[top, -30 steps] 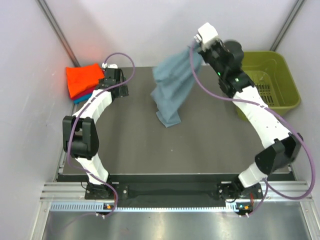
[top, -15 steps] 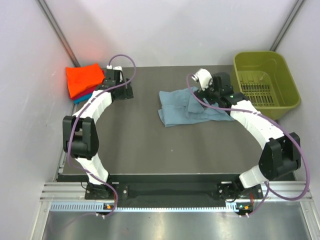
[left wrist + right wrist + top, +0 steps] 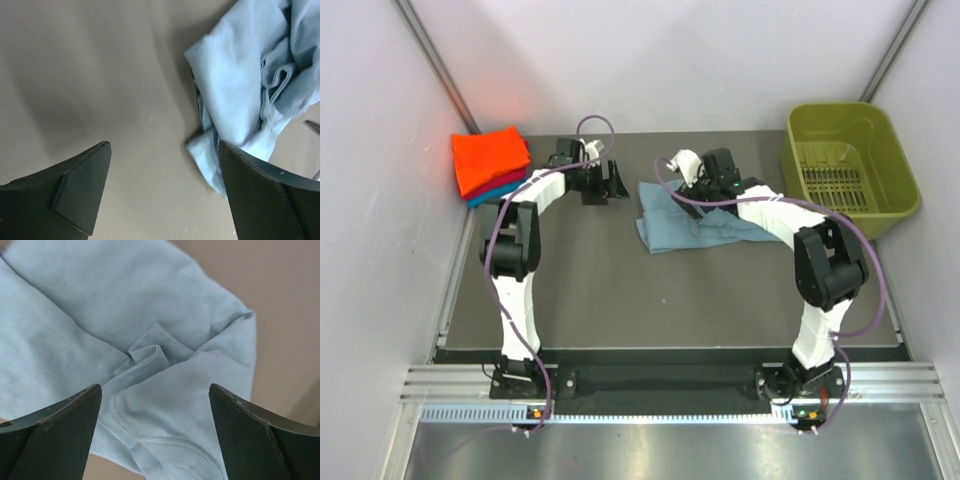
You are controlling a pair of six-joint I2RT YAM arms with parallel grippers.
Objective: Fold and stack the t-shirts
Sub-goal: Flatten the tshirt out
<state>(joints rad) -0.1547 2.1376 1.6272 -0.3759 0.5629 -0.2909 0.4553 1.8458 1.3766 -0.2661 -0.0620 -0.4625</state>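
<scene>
Grey-blue t-shirt (image 3: 675,232) lies crumpled on the far half of the dark table (image 3: 580,290), its long axis running left to right. The right gripper (image 3: 153,387) hovers directly over its left end, jaws spread wide, gripping nothing. The left gripper (image 3: 165,145), likewise spread and empty, hangs over bare table just beside the shirt's left edge. The right arm is nearer.

Both arms extend forward and bend inward. Left gripper (image 3: 612,181) and right gripper (image 3: 672,188) face each other, jaws spread wide, holding nothing.
</scene>
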